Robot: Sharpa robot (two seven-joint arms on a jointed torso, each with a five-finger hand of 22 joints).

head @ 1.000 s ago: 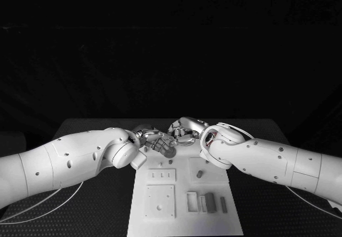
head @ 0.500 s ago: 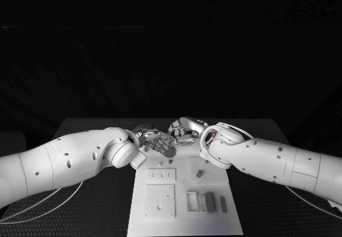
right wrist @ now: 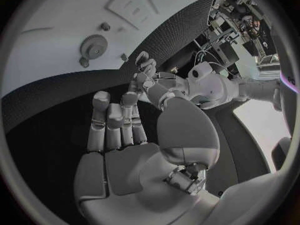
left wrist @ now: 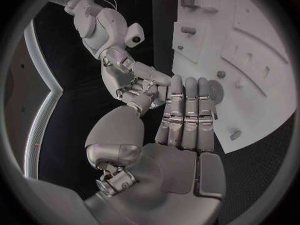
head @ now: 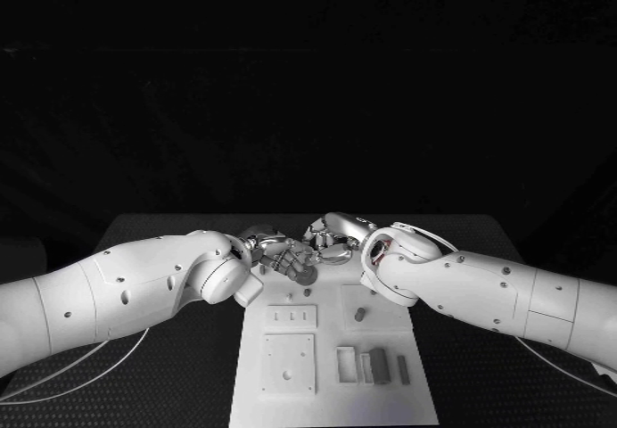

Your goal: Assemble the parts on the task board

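Observation:
The white task board (head: 329, 397) runs down the middle of the black table. At its far end lies a grey gear (head: 306, 274), which also shows flat on the board (right wrist: 94, 46) and beside my left fingertips (left wrist: 218, 90). My left hand (head: 278, 258) hovers at the gear's left with fingers straight and side by side (left wrist: 186, 112), holding a small part together with my right hand. My right hand (head: 332, 239) is just beyond the board's far edge, fingers curled over the dark mat, still holding that part too. The two hands nearly meet. A small peg (head: 361, 313) stands mid-board.
Several grey bars (head: 380, 364) lie in a group near the board's front right. Slotted recesses (head: 292, 316) and a square plate (head: 290, 361) take up the board's left side. Both white forearms flank the board's far half.

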